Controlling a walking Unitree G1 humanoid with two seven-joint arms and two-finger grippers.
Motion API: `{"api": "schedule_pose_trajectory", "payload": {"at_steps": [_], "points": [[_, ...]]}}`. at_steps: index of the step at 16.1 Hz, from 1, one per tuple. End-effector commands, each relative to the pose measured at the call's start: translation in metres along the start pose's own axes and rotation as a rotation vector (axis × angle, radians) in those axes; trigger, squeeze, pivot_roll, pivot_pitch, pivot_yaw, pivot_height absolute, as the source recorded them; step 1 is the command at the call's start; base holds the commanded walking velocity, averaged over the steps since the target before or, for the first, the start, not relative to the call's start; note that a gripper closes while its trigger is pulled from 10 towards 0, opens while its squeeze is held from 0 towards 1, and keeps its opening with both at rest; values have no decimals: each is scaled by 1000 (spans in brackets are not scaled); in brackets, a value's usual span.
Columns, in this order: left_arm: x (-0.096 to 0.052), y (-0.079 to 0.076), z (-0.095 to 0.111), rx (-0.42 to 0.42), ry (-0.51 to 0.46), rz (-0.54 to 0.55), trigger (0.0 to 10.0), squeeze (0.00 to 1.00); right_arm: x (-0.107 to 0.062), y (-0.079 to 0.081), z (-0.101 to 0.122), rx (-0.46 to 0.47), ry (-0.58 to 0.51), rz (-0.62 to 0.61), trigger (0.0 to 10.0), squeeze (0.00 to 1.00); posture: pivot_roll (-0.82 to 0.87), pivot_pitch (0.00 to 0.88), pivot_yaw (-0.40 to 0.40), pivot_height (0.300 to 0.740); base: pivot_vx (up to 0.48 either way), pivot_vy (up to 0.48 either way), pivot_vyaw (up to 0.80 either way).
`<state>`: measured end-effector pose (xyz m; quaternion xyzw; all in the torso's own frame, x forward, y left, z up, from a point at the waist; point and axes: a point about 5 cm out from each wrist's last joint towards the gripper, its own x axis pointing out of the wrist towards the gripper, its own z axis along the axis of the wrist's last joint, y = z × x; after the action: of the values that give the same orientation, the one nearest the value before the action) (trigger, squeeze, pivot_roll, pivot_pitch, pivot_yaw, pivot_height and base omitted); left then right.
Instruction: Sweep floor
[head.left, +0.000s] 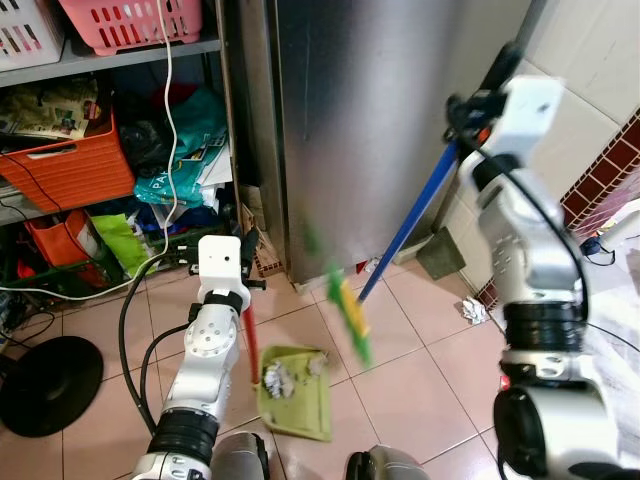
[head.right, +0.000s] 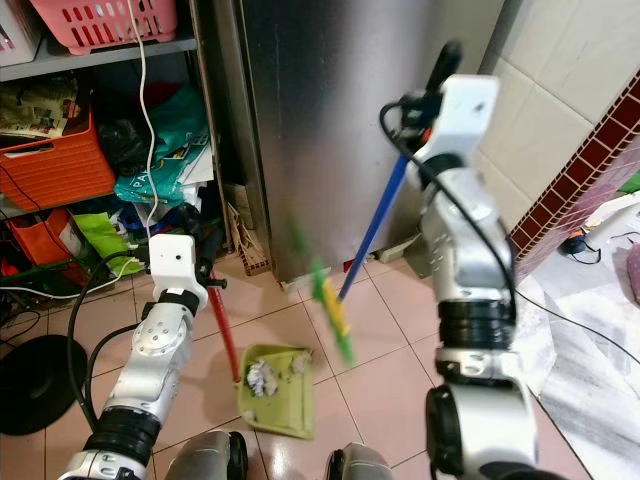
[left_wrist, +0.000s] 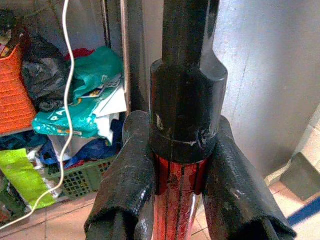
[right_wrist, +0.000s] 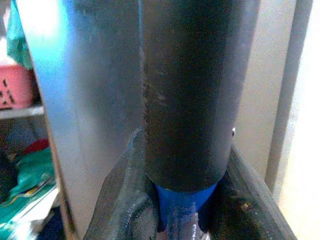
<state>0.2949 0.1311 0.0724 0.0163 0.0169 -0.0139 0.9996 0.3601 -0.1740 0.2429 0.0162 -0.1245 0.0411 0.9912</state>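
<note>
Green dustpan (head.left: 296, 394) lies bottom centre, its red handle (head.left: 250, 345) upright, clamped by left gripper (left_wrist: 175, 175). Right gripper (right_wrist: 187, 200) clamps blue broom handle (head.left: 405, 228), slanting lower left to blurred head (head.left: 350, 318).

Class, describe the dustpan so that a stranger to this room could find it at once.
Start at the tall steel cabinet. On the pink floor tiles before it lies the dustpan, by the left claw's red handle. It is flat, lime green, and holds crumpled paper.
</note>
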Motion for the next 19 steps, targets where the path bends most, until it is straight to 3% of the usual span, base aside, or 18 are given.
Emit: {"api": "schedule_pose_trajectory", "payload": {"at_steps": [1, 3, 6, 8, 9, 10, 12, 17, 18, 19], "points": [[1, 2, 12, 5, -54, 3, 10000, 0, 0, -3, 11, -34, -62, -1, 10000, 0, -57, 50, 15, 740, 0, 0, 0], [-3, 8, 17, 4, -72, 7, 10000, 0, -14, -7, -13, -103, -9, -32, 10000, 0, -49, 41, 17, 740, 0, 0, 0], [-8, 15, 22, 14, -96, 11, 10000, 0, -32, -9, -44, -112, 77, -86, 10000, 0, -34, 29, 15, 740, 0, 0, 0], [-10, 19, 18, 29, -77, 23, 10000, 0, -39, -6, -58, -106, 117, -99, 10000, 0, -30, 26, 16, 740, 0, 0, 0], [-11, 27, 10, 62, -35, 61, 10000, 0, -44, 6, -74, -104, 173, -98, 10000, 0, -32, 31, 17, 740, 0, 0, 0], [-11, 27, 9, 67, -31, 65, 10000, 0, -45, 8, -76, -100, 179, -97, 10000, 0, -32, 31, 17, 740, 0, 0, 0], [-6, 27, 2, 71, -8, 75, 10000, 0, -48, 13, -90, -26, 243, -121, 10000, 0, -41, 37, 9, 740, 0, 0, 0], [7, 18, -1, 56, 10, 66, 10000, 0, -48, 24, -96, 115, 301, -111, 10000, 0, -63, 44, 2, 740, 0, 0, 0], [12, 12, 3, 49, 0, 52, 10000, 0, -46, 31, -97, 235, 365, -51, 10000, 0, -76, 41, 5, 740, 0, 0, 0], [13, 11, 3, 48, -1, 51, 10000, 0, -45, 32, -96, 255, 376, -31, 10000, 0, -76, 41, 5, 740, 0, 0, 0]]}}
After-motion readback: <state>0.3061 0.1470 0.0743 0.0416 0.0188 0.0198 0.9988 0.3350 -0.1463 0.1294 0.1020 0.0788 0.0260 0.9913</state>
